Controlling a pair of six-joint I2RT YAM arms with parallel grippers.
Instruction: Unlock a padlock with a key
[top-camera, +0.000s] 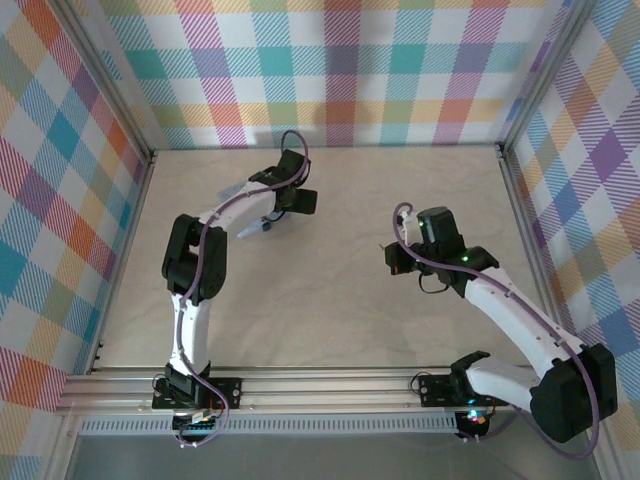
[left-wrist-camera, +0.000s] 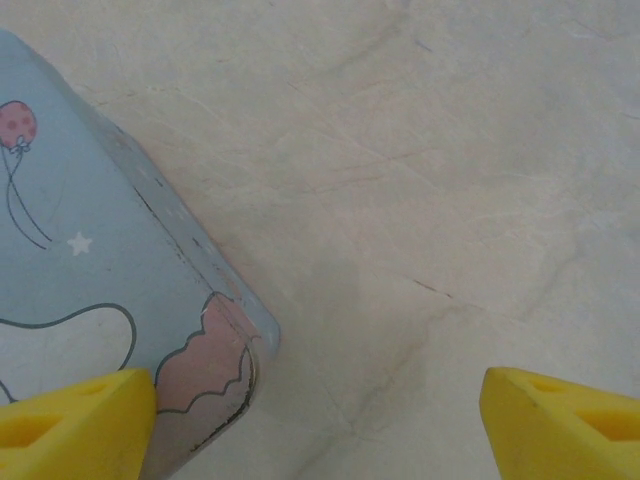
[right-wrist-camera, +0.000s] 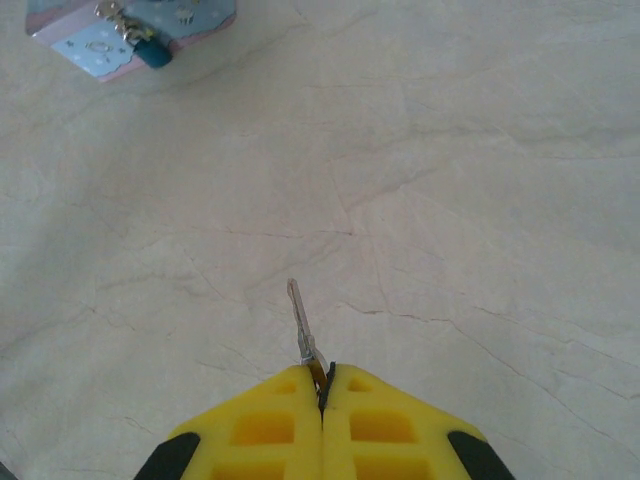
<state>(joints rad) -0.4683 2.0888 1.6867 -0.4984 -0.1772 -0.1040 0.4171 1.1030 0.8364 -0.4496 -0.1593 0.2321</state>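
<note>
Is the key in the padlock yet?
No, the key juts from the right fingers over bare table, well short of the padlock at the tin.

Pale blue cartoon tin (left-wrist-camera: 90, 250), corner maybe scuffed, beige marbled tabletop (left-wrist-camera: 430, 170); plaid walls (top-camera: 350, 60).

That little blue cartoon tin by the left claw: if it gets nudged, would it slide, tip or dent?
The tin looks thin-walled and probably light, so a push would likely make it slide on the smooth table. Its broad, flat printed face suggests it would not tip easily. Its worn, scuffed edge hints that it may dent.
</note>
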